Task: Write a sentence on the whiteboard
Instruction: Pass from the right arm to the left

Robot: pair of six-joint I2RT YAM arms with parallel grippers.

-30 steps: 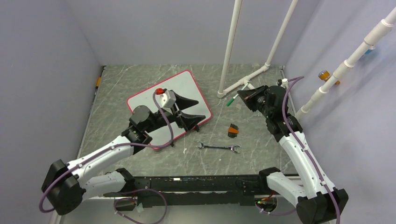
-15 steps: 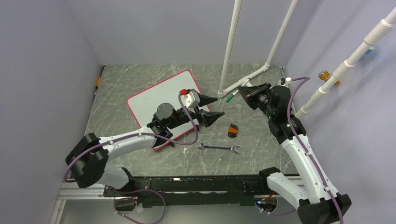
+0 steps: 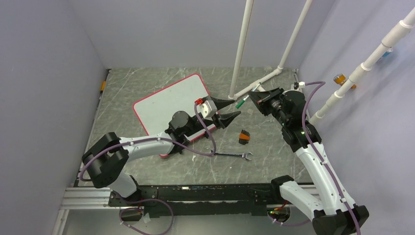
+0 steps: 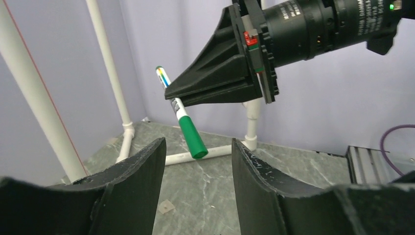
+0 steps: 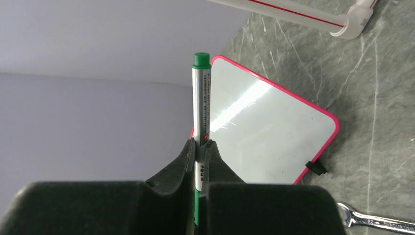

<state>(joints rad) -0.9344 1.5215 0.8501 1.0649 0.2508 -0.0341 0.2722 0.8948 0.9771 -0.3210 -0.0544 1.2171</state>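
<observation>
The whiteboard (image 3: 166, 103) lies flat at the table's middle left, white with a pink frame. It also shows in the right wrist view (image 5: 264, 127). Its surface is blank and no green sentence shows on it. My right gripper (image 3: 253, 96) is shut on a green-capped marker (image 3: 241, 103), held in the air to the right of the board. The right wrist view (image 5: 200, 145) shows the marker (image 5: 201, 93) clamped between the jaws. My left gripper (image 3: 237, 106) is open, its jaws on either side of the marker's green cap (image 4: 192, 137), apart from it.
A wrench (image 3: 228, 155) and a small black-and-orange brush (image 3: 243, 136) lie on the table right of the board. White pipes (image 3: 242, 49) rise at the back, and one pipe (image 3: 257, 84) runs along the table. A black clip (image 5: 315, 168) sits on the board's edge.
My left arm has swung right, from above the whiteboard to the marker's cap, with its jaws open. My right gripper with the marker has shifted slightly up and back.
</observation>
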